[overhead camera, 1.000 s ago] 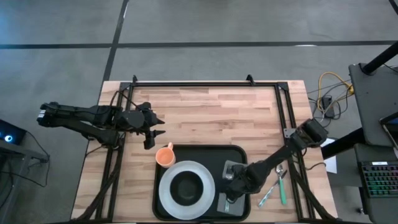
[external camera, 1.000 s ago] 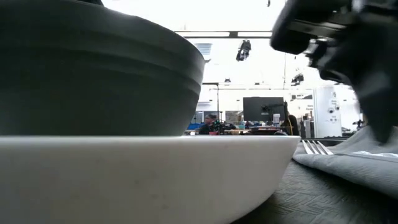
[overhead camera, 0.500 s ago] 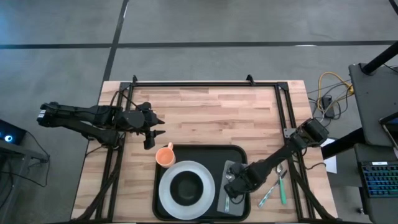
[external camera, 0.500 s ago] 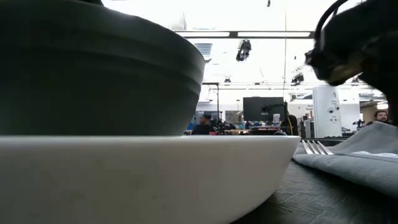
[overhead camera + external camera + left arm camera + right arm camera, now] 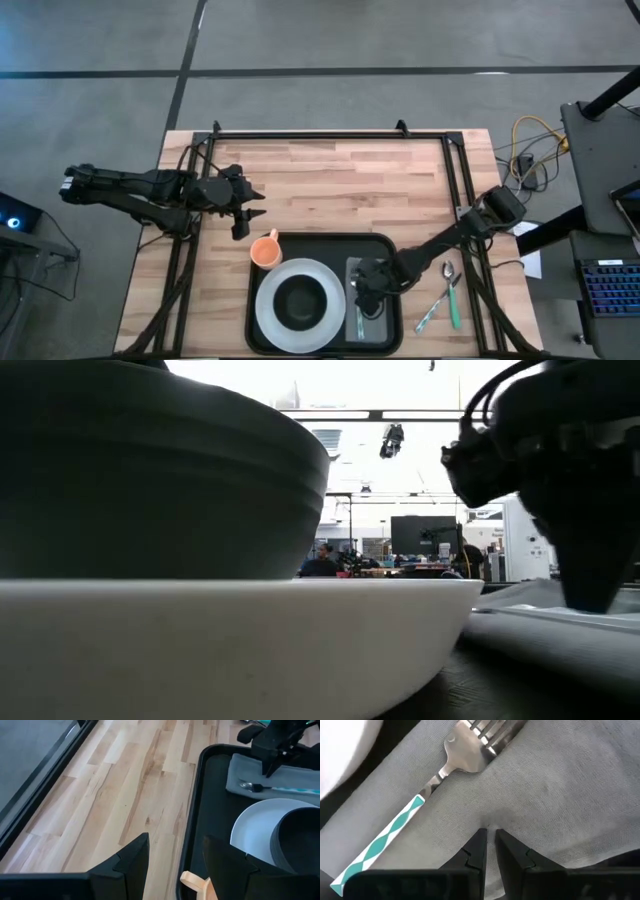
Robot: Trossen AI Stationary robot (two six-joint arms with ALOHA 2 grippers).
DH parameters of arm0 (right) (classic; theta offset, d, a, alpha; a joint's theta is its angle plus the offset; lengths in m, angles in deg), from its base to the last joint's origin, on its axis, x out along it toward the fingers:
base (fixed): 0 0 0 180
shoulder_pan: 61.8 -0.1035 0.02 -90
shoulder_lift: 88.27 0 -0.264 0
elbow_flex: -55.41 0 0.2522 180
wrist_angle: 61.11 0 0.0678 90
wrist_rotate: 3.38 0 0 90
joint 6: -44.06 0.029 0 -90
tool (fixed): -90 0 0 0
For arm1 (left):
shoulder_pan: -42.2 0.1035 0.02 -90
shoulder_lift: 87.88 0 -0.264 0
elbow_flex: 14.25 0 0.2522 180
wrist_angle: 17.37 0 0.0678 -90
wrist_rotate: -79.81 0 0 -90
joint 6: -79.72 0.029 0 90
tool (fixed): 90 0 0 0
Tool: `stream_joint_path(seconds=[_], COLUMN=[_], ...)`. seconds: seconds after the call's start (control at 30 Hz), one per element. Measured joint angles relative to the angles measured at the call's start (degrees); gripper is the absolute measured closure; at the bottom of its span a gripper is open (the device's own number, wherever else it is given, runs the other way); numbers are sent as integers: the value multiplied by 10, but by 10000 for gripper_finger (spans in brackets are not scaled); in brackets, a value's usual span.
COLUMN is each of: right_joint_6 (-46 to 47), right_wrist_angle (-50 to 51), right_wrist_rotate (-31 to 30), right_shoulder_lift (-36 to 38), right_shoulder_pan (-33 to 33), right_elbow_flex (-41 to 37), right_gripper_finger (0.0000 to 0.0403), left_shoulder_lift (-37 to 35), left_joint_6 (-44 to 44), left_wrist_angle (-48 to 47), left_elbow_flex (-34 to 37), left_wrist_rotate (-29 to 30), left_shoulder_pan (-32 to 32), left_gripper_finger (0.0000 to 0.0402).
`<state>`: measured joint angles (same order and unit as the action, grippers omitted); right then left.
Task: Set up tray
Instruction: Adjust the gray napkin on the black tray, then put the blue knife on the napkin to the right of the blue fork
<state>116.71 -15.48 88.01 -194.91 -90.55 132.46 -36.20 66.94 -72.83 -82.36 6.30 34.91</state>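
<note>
The black tray [image 5: 322, 240] lies at the table's near edge. On it sit a white plate [image 5: 268, 308] with a dark bowl [image 5: 300, 303], and on its right part a grey napkin [image 5: 375, 325] with a teal-handled fork [image 5: 465, 760] lying on it. An orange cup [image 5: 265, 250] stands at the tray's far left corner. My right gripper [image 5: 365, 287] is down on the napkin's far half, beside the fork. My left gripper [image 5: 247, 206] hovers open over bare wood, beyond the cup. My right gripper meets the napkin's middle [image 5: 489, 822], beside the fork's neck, with its fingers [image 5: 477, 850] nearly together. It comes from above, pointing down. A small pucker of cloth shows at the tips. The napkin lies flat on the tray.
A spoon [image 5: 448, 272] and teal-handled cutlery [image 5: 440, 308] lie on the wood right of the tray. Black frame rails [image 5: 330, 135] run along the table's far, left and right sides. Bare wood stretches beyond the tray.
My right gripper moved slightly toward the table's far side. The napkin, with the fork on it, shifted left. The napkin's raised right part came down flat on the tray.
</note>
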Motion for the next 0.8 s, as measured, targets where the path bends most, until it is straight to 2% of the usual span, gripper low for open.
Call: stream_joint_path(seconds=[0.13,0.33,0.57,0.7,0.8], right_joint_6=[0,85,313,474,578], right_wrist_angle=[0,47,73,102,98], right_wrist_rotate=[-2,-18,-26,65,97], right_shoulder_lift=[1,29,92,92,81], right_shoulder_pan=[3,-9,-44,-74,-113], right_elbow_flex=[0,-2,-5,-9,-15], right_gripper_finger=[369,369,368,354,332], left_shoulder_lift=[0,0,0,0,0], left_joint_6=[-3,-3,-2,2,2], left_wrist_angle=[0,1,1,2,1], left_elbow_flex=[0,0,0,0,0], left_wrist_rotate=[0,1,2,2,2], left_shoulder_pan=[0,0,0,0,0], left_gripper_finger=[236,236,236,236,236])
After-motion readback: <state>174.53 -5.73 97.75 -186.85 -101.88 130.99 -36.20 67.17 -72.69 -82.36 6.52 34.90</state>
